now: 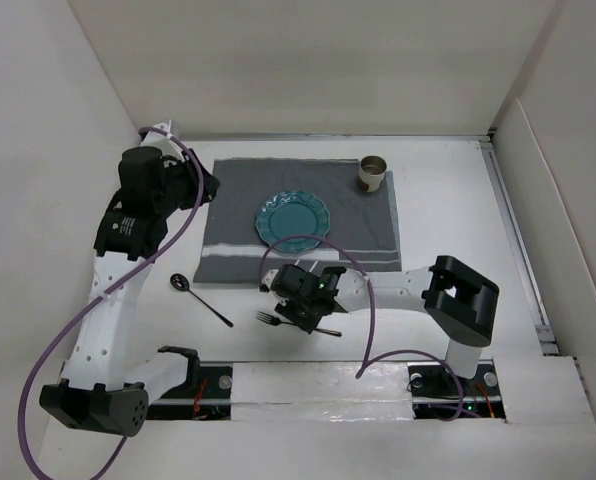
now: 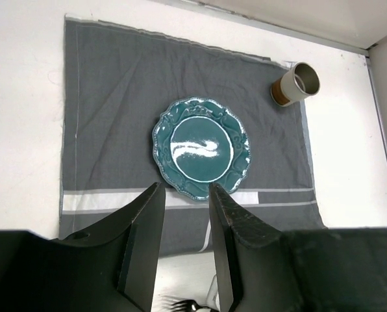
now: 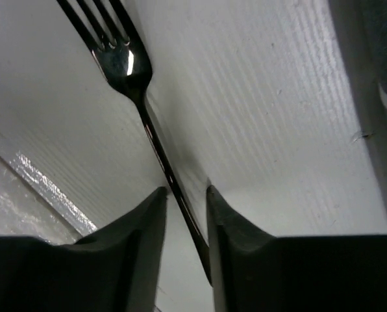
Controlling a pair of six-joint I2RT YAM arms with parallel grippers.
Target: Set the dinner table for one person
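You are looking at a dark grey striped cloth carrying a teal plate at its centre, a cup sitting at its far right corner, and a spoon and a fork lying off its near edge.

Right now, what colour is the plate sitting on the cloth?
Teal, a glossy deep blue-green. The plate shows best in the left wrist view.

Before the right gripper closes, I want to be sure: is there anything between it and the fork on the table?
Nothing visible stands between them. The fork lies bare on the dinner table, and its handle runs between the open fingers of the right gripper. The spoon lies apart, to the left.
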